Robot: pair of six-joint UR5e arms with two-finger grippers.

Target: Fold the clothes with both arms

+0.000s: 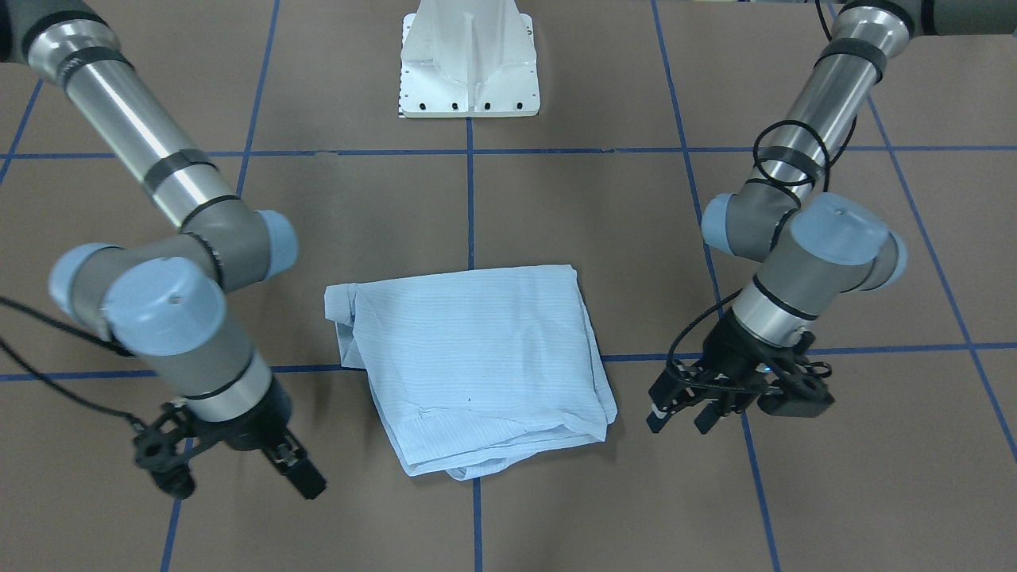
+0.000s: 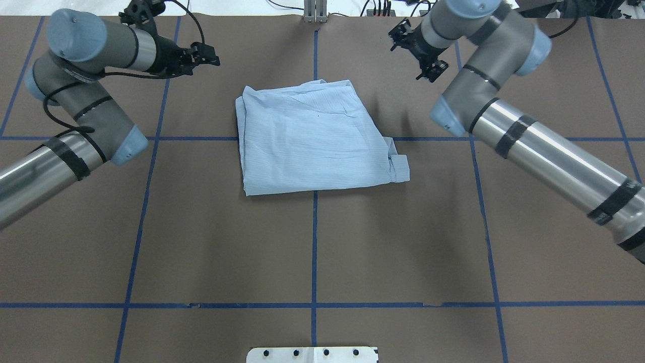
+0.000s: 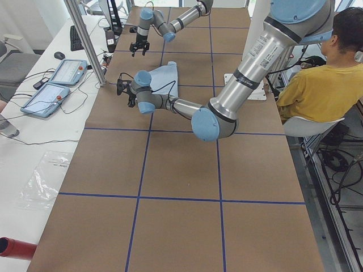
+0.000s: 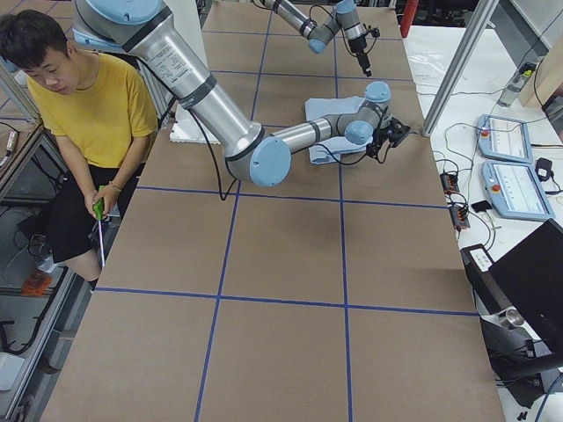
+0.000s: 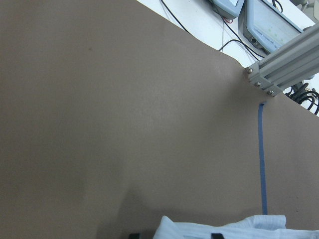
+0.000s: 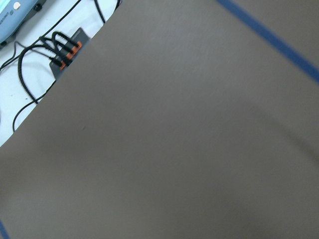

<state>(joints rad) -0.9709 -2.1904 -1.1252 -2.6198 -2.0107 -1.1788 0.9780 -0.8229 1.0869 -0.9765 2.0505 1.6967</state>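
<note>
The light blue striped shirt (image 1: 477,357) lies folded into a rough rectangle at the middle of the brown table (image 1: 604,230); it also shows in the overhead view (image 2: 312,146). My left gripper (image 1: 682,419) hangs open just above the table beside one short edge of the shirt, not touching it. In the left wrist view its two fingertips (image 5: 215,235) stand apart at the bottom edge, with a shirt corner (image 5: 224,229) between them. My right gripper (image 1: 310,481) is near the other side of the shirt, clear of it, its fingers apart and empty. The right wrist view shows bare table with blue tape, and cables and a device beyond the edge.
The white pedestal base (image 1: 469,71) stands at the robot's side of the table. Blue tape lines (image 2: 315,252) cross the table. An aluminium post (image 5: 279,64) and control tablets (image 4: 506,141) are beyond the far edge. A person in yellow (image 3: 317,85) sits behind the robot.
</note>
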